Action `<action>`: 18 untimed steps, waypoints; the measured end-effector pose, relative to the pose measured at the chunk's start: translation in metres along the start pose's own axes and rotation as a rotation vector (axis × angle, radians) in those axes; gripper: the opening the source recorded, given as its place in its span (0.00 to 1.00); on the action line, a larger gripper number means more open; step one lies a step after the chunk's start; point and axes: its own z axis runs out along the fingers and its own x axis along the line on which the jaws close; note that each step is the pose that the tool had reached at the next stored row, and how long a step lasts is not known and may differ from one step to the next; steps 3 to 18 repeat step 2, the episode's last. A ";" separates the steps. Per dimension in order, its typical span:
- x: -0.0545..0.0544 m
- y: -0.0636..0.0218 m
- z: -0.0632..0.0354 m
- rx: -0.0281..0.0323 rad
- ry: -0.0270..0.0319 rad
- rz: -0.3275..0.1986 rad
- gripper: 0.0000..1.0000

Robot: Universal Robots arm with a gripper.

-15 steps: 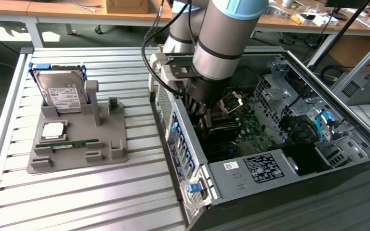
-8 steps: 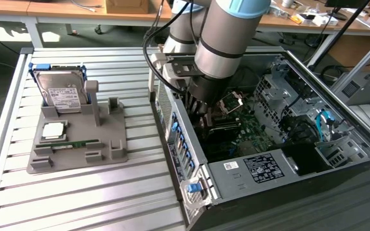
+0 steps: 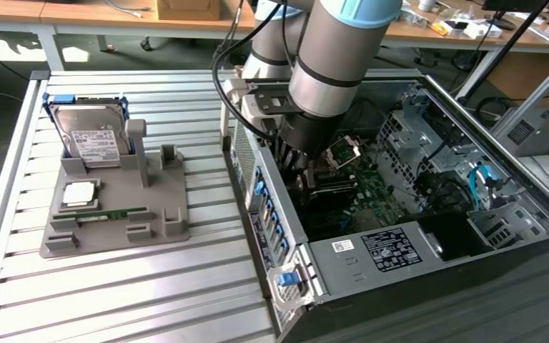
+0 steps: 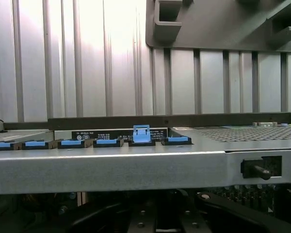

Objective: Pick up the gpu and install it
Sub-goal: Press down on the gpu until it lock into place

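My gripper (image 3: 302, 174) reaches down into the open computer case (image 3: 284, 214), just inside its wall on the exterior view's left and over the motherboard (image 3: 370, 189). The arm's wrist covers the fingers, which are shut. The gpu is hidden; I cannot tell whether it is in the grip. In the wrist view I look across the case's metal rim (image 4: 136, 167) and its row of blue clips (image 4: 141, 134) toward the slatted table (image 4: 87, 58).
A grey parts holder (image 3: 112, 214) lies on the table at the exterior view's left, carrying a silver hard drive (image 3: 94, 139), a square chip (image 3: 79, 193) and a green RAM stick (image 3: 103, 213). Its corner (image 4: 208, 24) appears in the wrist view. Cables and drive cages fill the case's far side.
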 end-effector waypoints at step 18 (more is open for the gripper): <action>0.000 0.0000 0.0000 0.0000 0.0000 0.000 0.10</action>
